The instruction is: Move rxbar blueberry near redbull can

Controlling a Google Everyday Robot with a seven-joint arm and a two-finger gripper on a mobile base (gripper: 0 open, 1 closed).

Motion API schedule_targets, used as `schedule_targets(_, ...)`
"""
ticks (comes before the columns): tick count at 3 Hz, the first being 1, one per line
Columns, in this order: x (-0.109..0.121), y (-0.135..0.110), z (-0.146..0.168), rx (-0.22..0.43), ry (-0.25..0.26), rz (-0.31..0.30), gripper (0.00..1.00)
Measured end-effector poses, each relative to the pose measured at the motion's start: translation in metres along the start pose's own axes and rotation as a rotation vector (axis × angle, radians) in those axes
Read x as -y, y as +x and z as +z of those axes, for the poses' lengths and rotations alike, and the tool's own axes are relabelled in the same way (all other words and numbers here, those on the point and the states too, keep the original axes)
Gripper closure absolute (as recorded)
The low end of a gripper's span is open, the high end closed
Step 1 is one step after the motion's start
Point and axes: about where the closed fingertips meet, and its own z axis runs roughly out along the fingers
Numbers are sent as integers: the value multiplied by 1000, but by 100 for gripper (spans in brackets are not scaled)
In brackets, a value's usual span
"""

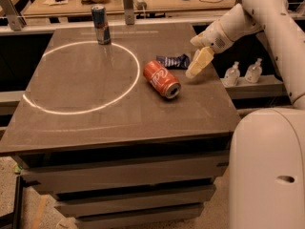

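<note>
Camera view. A: The tool first. How does it stand?

B: The cream-coloured two-finger gripper hangs at the end of the white arm, over the far right part of the dark grey-brown table. It is tilted down and to the left. It is spread fully open. I can see no object carried in it. Its tip is just beside the right end of the small crinkled navy-blue rxbar blueberry wrapper. Whether they touch, I cannot tell.

A: Labels and writing?

B: The wrapper shows pale marks that are too small to read. The wide red soda can lies on its side just in front of the wrapper, with its silver end toward the front right. It has white lettering, which is not legible. The slim blue-and-silver redbull can stands upright at the far left and bears a red mark. No words on it can be read.

A: Edges and room?

B: The redbull can stands on the far rim of the white circle marked on the tabletop, well apart from the wrapper. The red soda can sits just outside the circle's right rim. The tabletop inside the circle, between the wrapper and the redbull can, is bare. The wrapper lies near the right edge. Past that edge, two small clear bottles stand on a lower shelf, and the robot's white arm fills the near right.
</note>
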Motion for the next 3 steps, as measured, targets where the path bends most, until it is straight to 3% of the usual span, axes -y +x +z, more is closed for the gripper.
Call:
schedule_targets(2,0,-10,14,25,-51,1,0)
schedule_targets(3,0,-16,21,40,-67,-10,18)
